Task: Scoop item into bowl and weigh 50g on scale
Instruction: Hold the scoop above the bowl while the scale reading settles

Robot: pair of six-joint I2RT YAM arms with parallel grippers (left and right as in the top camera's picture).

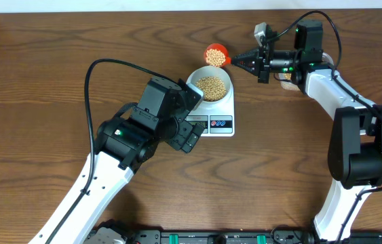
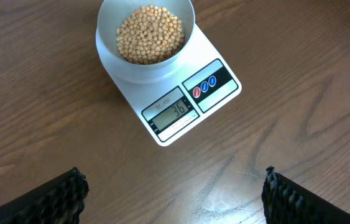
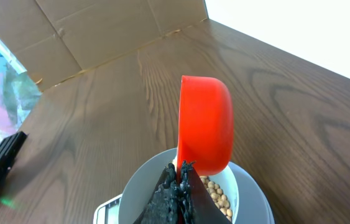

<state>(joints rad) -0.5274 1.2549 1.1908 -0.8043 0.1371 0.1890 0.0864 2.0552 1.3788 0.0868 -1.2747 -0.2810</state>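
The pale bowl (image 1: 210, 85) sits on the white scale (image 1: 219, 123) and holds a heap of tan beans (image 1: 211, 86). From the left wrist the bowl (image 2: 145, 38), the beans (image 2: 149, 34) and the scale (image 2: 190, 102) all show, and its display reads 36. My right gripper (image 1: 233, 60) is shut on the handle of a red scoop (image 1: 215, 55), held by the bowl's far right rim with beans in its cup. In the right wrist view the red scoop (image 3: 205, 124) hangs over the bowl (image 3: 143, 186). My left gripper (image 2: 173, 186) stands open over bare table in front of the scale.
The left arm (image 1: 126, 135) lies across the table left of the scale. The right arm (image 1: 353, 129) reaches in from the right side. A cardboard wall (image 3: 100, 31) stands behind the table in the right wrist view.
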